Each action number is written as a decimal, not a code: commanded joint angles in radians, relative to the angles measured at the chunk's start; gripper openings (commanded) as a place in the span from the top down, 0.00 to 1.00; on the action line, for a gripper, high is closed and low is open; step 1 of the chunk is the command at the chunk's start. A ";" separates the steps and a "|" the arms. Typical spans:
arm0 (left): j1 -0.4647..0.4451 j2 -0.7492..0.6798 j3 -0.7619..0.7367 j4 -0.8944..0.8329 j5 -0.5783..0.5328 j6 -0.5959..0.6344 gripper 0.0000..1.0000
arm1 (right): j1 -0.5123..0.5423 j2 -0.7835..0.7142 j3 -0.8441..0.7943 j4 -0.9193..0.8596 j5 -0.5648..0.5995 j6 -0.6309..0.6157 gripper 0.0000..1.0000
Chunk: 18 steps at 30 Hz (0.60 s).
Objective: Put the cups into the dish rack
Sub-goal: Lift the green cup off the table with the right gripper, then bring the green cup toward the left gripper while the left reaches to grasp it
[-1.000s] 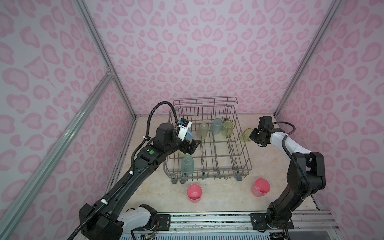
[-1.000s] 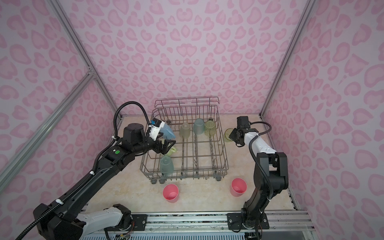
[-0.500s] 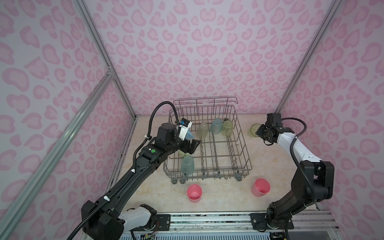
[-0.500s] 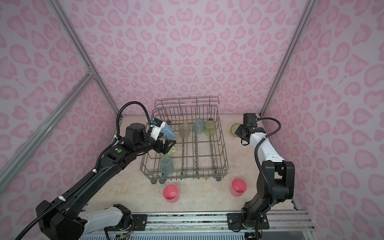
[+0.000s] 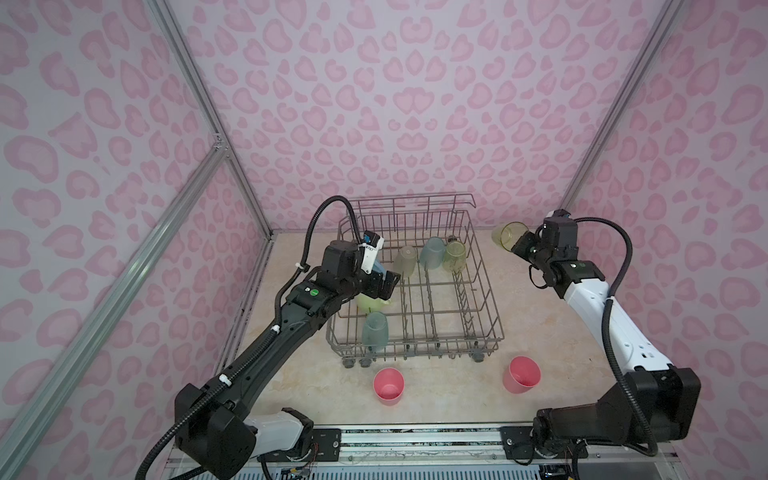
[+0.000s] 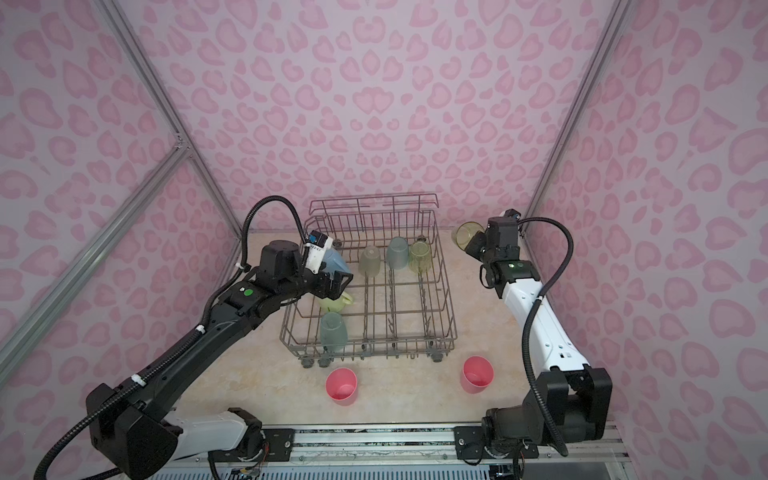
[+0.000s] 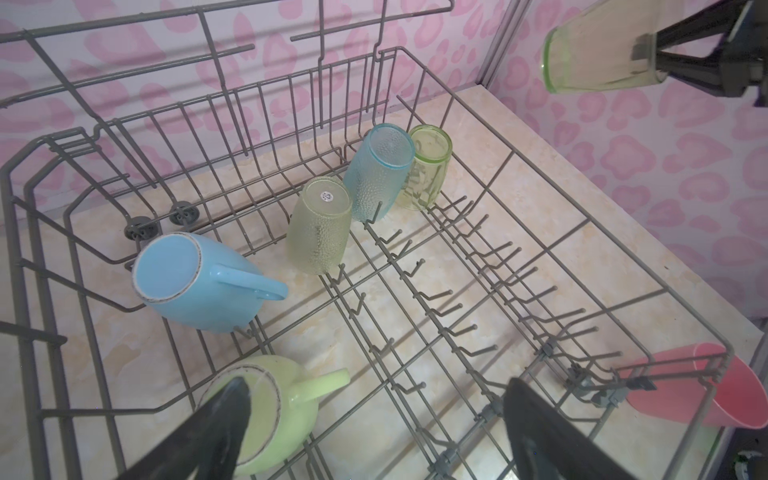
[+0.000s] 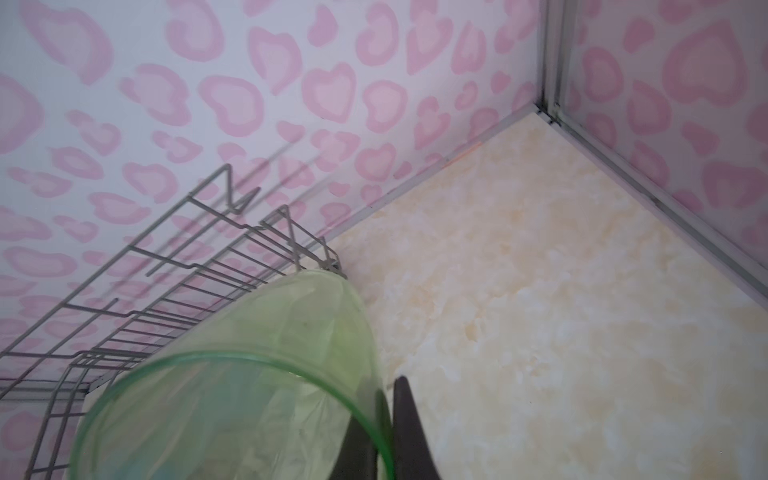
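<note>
Beside the far right corner of the dish rack (image 5: 440,307), pinching a lime-green cup (image 5: 504,235) aloft on its side with the right gripper (image 5: 518,245); hovering over a pale-yellow mug (image 5: 370,302) inside the rack with the left gripper (image 5: 385,286) spread wide; with two pink tumblers (image 5: 388,385) upright out front.

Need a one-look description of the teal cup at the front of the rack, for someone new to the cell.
Find the dish rack mid-table. In its front-left corner, just behind the left-hand pink tumbler, a teal cup stands alone. The other teal cup sits in the back row between a beige cup and a lime-green cup.
</note>
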<state>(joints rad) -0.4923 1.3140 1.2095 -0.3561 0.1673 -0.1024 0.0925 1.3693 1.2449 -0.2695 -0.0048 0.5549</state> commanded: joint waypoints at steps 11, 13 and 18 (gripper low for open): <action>0.029 0.110 0.219 -0.045 0.076 -0.486 0.03 | 0.173 -0.068 -0.245 0.679 -0.086 -0.221 1.00; 0.035 0.131 0.243 -0.040 0.123 -0.576 0.03 | 0.208 -0.055 -0.258 0.743 -0.117 -0.257 1.00; 0.045 0.171 0.287 -0.017 0.195 -0.775 0.03 | 0.260 -0.012 -0.282 0.872 -0.207 -0.285 1.00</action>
<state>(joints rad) -0.4515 1.4673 1.4727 -0.3988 0.2932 -0.7090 0.3351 1.3418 0.9756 0.4515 -0.1478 0.3088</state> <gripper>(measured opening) 0.971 0.055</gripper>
